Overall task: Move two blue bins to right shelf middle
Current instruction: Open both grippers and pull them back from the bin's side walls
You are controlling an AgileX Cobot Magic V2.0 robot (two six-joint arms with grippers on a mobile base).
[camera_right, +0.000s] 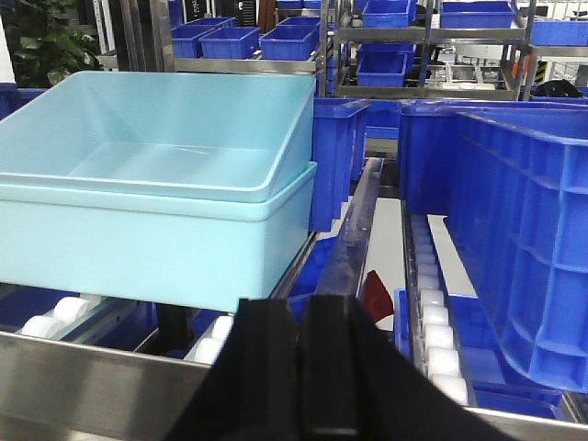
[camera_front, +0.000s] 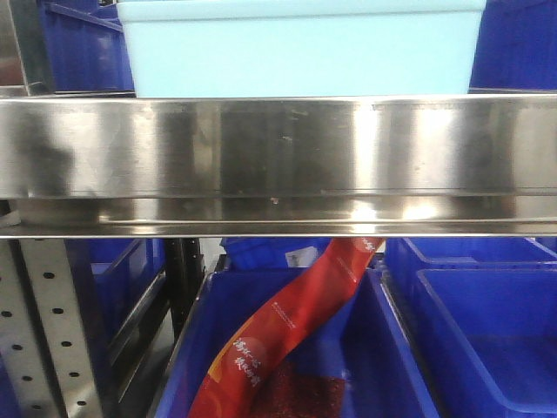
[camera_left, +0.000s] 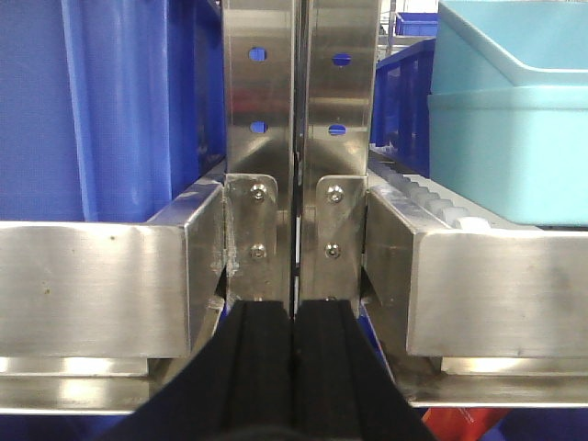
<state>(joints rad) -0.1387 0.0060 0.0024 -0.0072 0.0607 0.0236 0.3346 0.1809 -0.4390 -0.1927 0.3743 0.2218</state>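
A stainless-steel shelf rail (camera_front: 278, 157) runs across the front view, scuffed and reflective, with a perforated steel upright (camera_front: 39, 331) below it at the left. The room is a storeroom of metal racks (camera_right: 432, 87) stacked with royal-blue crates (camera_right: 230, 41) far back, and a green plant (camera_right: 46, 41) shows at the far left of the right wrist view. The shelf deck is a bed of white rollers (camera_right: 432, 331) set between steel side rails. On it, at the left, sit the two blue bins (camera_right: 156, 184), pale sky-blue, one nested inside the other so that the inner rim rides tilted above the outer rim; both look empty. To their right, apart from them, stands one large royal-blue crate (camera_right: 514, 230). In the front view the lower level holds several visible royal-blue crates, the middle one (camera_front: 235, 331) containing a red packet (camera_front: 278, 340) leaning diagonally and a dark-red item beneath it, the right one (camera_front: 487, 331) showing nothing inside. The left gripper (camera_left: 294, 367) has its black fingers pressed together, holding nothing, just in front of two joined steel posts (camera_left: 299, 138). The right gripper (camera_right: 301, 367) likewise has its fingers closed against each other, empty, near the rail in front of the bins.
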